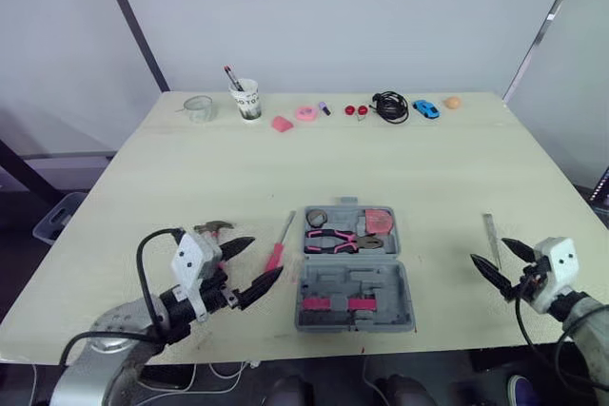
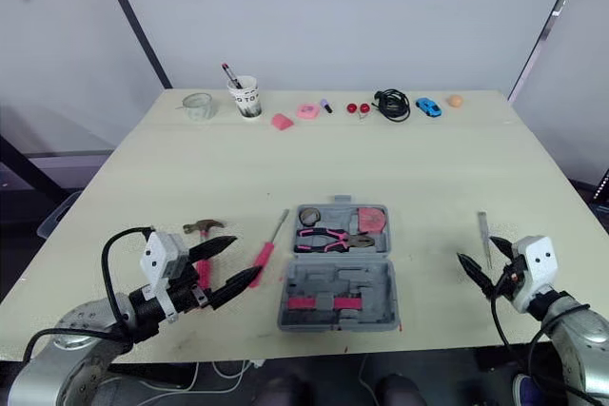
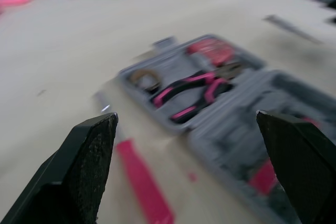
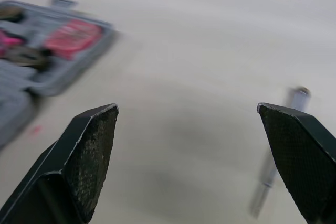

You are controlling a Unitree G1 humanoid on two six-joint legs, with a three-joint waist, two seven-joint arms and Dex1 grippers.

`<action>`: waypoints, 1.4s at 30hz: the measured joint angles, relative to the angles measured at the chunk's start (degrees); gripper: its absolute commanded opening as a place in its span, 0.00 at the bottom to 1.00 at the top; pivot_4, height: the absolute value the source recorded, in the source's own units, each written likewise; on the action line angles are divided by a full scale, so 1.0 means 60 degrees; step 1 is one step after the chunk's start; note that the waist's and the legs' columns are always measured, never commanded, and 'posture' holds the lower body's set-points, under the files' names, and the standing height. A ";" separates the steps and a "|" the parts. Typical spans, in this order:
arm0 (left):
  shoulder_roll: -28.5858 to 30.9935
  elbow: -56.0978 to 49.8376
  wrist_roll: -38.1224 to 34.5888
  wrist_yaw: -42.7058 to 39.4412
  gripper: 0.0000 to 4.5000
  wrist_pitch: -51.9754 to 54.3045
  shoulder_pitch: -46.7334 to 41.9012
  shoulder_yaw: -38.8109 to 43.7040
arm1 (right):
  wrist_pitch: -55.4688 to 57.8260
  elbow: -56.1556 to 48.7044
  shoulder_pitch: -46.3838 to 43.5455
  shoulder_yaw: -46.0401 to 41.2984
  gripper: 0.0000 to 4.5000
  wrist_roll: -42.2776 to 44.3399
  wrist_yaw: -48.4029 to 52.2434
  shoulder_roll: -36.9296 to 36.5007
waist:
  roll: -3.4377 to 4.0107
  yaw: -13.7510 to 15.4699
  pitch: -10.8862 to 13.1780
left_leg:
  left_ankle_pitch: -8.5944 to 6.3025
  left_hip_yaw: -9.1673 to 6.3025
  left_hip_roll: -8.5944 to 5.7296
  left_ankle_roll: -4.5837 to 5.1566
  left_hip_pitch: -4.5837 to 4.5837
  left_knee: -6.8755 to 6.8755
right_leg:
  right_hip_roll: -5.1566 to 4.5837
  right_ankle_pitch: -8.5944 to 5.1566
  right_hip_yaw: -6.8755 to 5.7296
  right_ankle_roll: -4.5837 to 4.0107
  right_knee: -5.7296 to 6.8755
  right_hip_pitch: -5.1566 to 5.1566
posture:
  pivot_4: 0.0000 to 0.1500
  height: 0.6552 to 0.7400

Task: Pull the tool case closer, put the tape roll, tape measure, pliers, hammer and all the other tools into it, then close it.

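**Three tools packed, three left on the table**

My left gripper hangs at the lower left of the frame, fingers spread wide and holding nothing. My right gripper, at the lower right, is just as wide and just as empty.

Just beside my left fingertips lies the pink-handled screwdriver, and the hammer is near it, further left. A thin metal strip lies just above my right gripper.

The tool case sits open at lower centre, near the table's front edge. Its upper half holds the tape roll, the pliers and the tape measure.

I judge the pulling done and the loading half finished. Next my left gripper should drop over the screwdriver handle, close across it, and carry it into the case.
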 measured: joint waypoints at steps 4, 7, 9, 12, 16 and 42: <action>0.0633 0.0499 -0.0330 -0.1608 1.00 -0.0453 -0.0405 0.0004 | 0.0654 0.0038 -0.0525 0.0037 0.99 -0.0450 -0.1266 0.0254 | 0.0010 0.0007 0.0003 | 0.0000 -0.0001 -0.0002 0.0000 -0.0003 0.0000 | 0.0002 0.0000 -0.0003 0.0000 0.0000 -0.0001 | 1.00 1.00; 0.1004 0.0829 -0.0593 -0.2582 1.00 -0.0640 -0.0734 0.0027 | 0.1093 0.0007 -0.0806 0.0099 0.99 -0.0761 -0.2007 0.0444 | 0.0010 0.0018 0.0003 | 0.0001 0.0000 -0.0003 0.0001 -0.0006 0.0000 | 0.0003 0.0000 -0.0003 0.0000 -0.0001 0.0000 | 1.00 1.00; 0.1141 0.0890 -0.0726 -0.3049 1.00 -0.0717 -0.0872 0.0027 | 0.1315 -0.0003 -0.0893 0.0109 0.99 -0.0796 -0.2253 0.0565 | 0.0011 0.0017 0.0003 | 0.0001 0.0001 -0.0005 0.0001 -0.0008 0.0000 | 0.0003 0.0000 -0.0001 0.0000 -0.0001 0.0000 | 1.00 1.00; 0.1463 0.1094 -0.1072 -0.3671 1.00 -0.0563 -0.1189 0.0024 | 0.1820 -0.0012 -0.1038 0.0100 0.99 -0.0882 -0.2752 0.0682 | 0.0003 0.0011 0.0007 | 0.0001 0.0003 -0.0004 0.0002 -0.0012 0.0002 | 0.0008 0.0000 -0.0004 0.0001 0.0000 0.0000 | 1.00 1.00; 0.2211 0.1270 -0.1500 -0.4596 1.00 -0.0387 -0.2059 0.0128 | 0.2290 0.0253 -0.1697 0.0164 0.99 -0.1102 -0.3389 0.0870 | 0.0034 -0.0029 0.0016 | 0.0003 -0.0001 0.0003 0.0001 -0.0009 0.0017 | 0.0044 -0.0001 0.0029 0.0004 0.0006 0.0002 | 1.00 1.00; 0.2575 0.1851 -0.1811 -0.5639 1.00 0.0389 -0.3977 -0.0304 | 0.0486 0.4398 -0.3470 0.0467 0.67 -0.1794 -0.2890 0.1074 | 0.0027 -0.0265 0.0016 | 0.0003 0.0009 -0.0001 0.0002 -0.0002 0.0019 | 0.0213 0.0010 0.0292 0.0019 0.0016 0.0003 | 1.00 1.00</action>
